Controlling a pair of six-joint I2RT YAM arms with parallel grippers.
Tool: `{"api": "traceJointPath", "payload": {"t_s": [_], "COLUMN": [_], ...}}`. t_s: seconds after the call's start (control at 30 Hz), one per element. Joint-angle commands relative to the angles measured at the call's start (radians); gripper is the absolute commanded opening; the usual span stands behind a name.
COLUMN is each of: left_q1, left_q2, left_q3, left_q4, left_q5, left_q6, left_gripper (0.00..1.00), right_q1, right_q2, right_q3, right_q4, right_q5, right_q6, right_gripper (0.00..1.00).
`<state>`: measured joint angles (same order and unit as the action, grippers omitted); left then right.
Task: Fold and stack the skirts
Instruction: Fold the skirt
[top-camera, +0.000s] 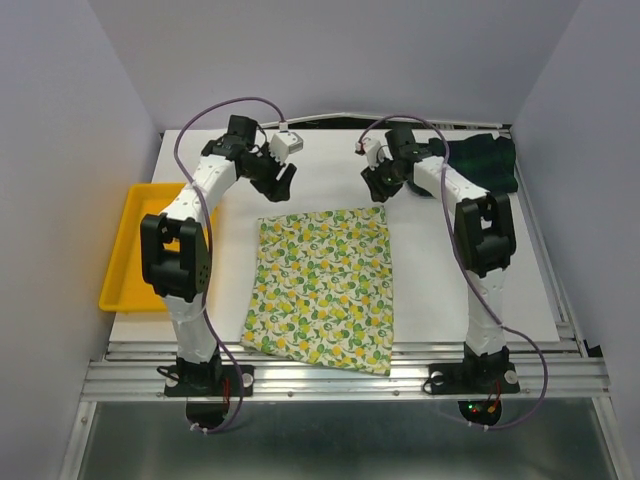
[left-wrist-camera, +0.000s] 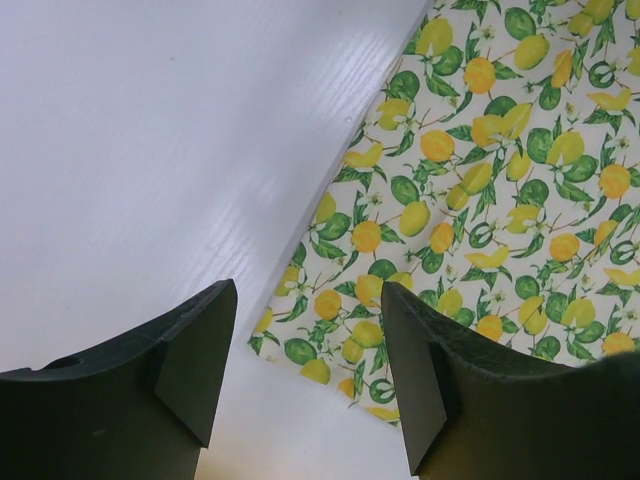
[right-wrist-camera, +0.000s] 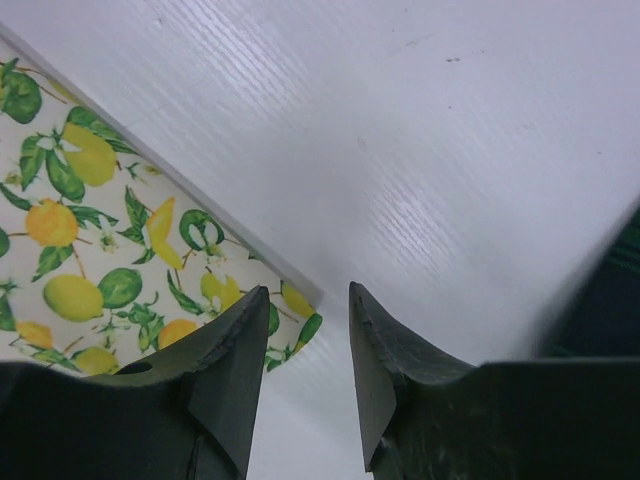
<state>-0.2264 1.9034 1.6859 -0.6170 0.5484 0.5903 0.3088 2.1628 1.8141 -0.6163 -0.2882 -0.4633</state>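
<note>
Blunt black left fingers (left-wrist-camera: 190, 370) by flat, rectangular lemon-print skirt (left-wrist-camera: 480, 200)

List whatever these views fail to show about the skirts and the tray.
Plaid skirt: top view, the right arm covers its left end; right wrist view shows only a blurred dark sliver at the frame edge.
Lemon skirt: how many layers lie under its top face is hidden in every view; wrist views crop it.
Yellow tray: top view, the left arm covers its right side.
</note>
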Motion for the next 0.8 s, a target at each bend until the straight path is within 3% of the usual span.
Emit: {"api": "traceJointPath", "payload": {"t_s": [0.0, 0.33, 0.5, 0.77], "left_q1": [0.036, 0.073, 0.073, 0.075], "left_q2": [-0.007, 0.054, 0.103, 0.177], "left_q3": [-0.018, -0.026, -0.041, -0.057], "left_q4": [0.005, -0.023, -0.030, -0.049], "left_q5": [0.018, -0.050, -0.087, -0.116], "left_q6": [0.019, 0.065, 0.094, 0.126], "left_gripper": [0.71, 0.73, 0.71, 0.60], "right_q1": [-0.005, -0.005, -0.005, -0.005], "right_q2": [0.029, 0.104, 0.124, 0.124], "right_q3": [0.076, 0.027, 0.019, 0.019], "right_q4": [0.044, -0.030, -0.030, -0.028], "right_q5": [-0.023, -0.089, -0.062, -0.042], "right_q6": [-0.070, -0.147, -0.175, -0.186], "right_gripper": [0.44, 0.46, 0.42, 0.33]}}
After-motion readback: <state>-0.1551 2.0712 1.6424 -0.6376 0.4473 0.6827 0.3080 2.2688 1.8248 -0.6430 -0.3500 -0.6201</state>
